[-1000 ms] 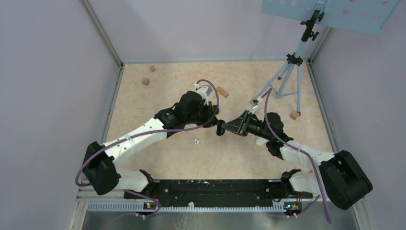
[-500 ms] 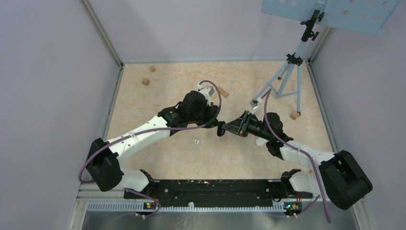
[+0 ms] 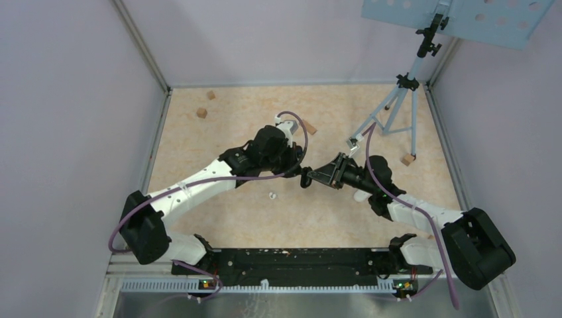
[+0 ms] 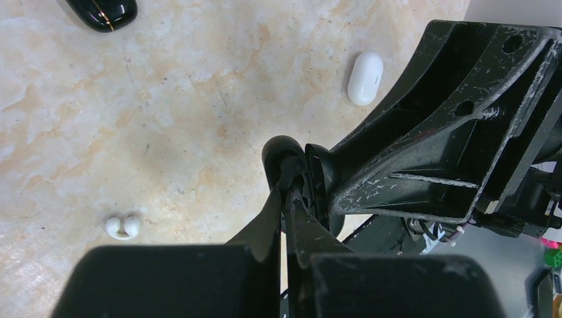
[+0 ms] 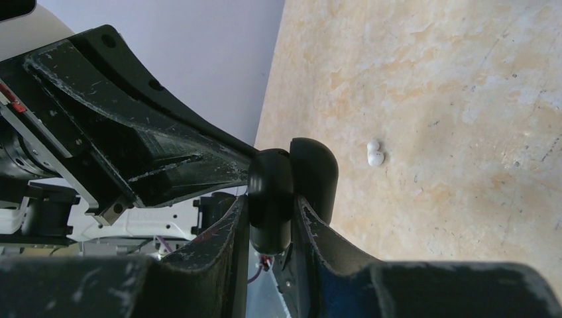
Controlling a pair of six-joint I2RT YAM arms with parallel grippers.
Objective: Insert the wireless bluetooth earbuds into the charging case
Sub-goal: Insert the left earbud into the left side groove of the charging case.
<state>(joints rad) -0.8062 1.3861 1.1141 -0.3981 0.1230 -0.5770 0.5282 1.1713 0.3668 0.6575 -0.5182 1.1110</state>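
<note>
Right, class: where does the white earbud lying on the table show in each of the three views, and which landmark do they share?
Top external: white earbud at centre, just nearer the bases than the meeting tools.
Left wrist: lower left.
Right wrist: right of centre.
Shared landmark: the black rounded piece gripped by the right tool.

Lilac walls (image 3: 66, 99), beige marbled tabletop (image 3: 232, 119)

Counts from all views:
- tan wooden blocks (image 3: 201, 112) — four
- white earbud (image 3: 272, 195) — one, no others in sight
- white case (image 4: 365, 78) — one
- black case (image 4: 99, 10) — one lying loose
- black rounded piece (image 5: 270, 192) — one, can't tell what kind
- tripod (image 3: 397, 106) — one
- arms — two: left arm (image 3: 199, 182), right arm (image 3: 417, 212)
</note>
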